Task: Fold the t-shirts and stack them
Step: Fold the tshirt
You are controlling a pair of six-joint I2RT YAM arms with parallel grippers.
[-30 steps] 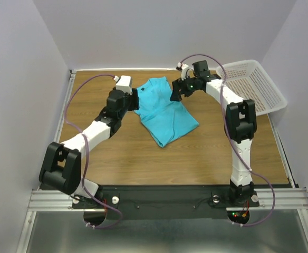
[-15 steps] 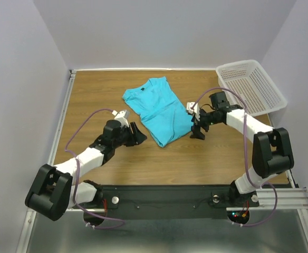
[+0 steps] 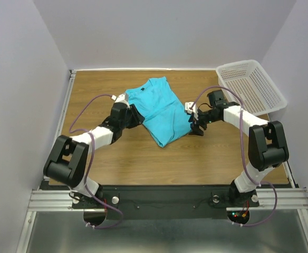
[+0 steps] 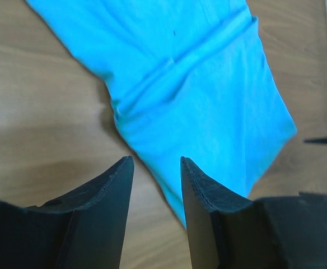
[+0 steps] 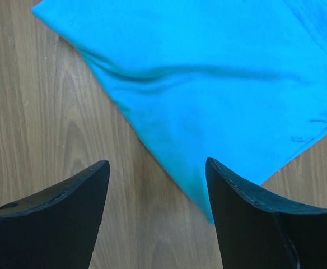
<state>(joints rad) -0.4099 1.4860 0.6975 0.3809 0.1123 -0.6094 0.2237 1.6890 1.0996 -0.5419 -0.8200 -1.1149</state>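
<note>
Turquoise cotton this thin is the main risk. The shirt (image 3: 159, 110) lies part-folded on the far middle of the table (image 3: 143, 168), with a soft ridge running across it and its narrow end pointing near. The left gripper (image 4: 155, 162) sits low at the shirt's left edge. Its jaws are a narrow gap apart with nothing between them, and the cloth edge runs just ahead of them. The right gripper (image 5: 158, 168) is at the shirt's right edge, jaws spread wide and empty, with a corner of cloth lying ahead between them.

A shallow bite on either side would likely catch only the top layer, and lifting would then peel the fold open. Going too low could scrape the fingertips on the wood or bunch the fabric into a wad. The left jaws' narrow gap may push the edge along instead of straddling it. If the two sides rise out of step, the shirt would probably skew and the next fold would come out crooked.

The table is smooth wood grain, so it likely gives the cloth little hold and a nudge could slide the whole shirt. Pale walls (image 3: 22, 79) close in the left, far and right sides. A white basket (image 3: 254, 84) stands at the far right corner, well apart from the shirt. A metal rail (image 3: 159, 197) runs along the near edge.
</note>
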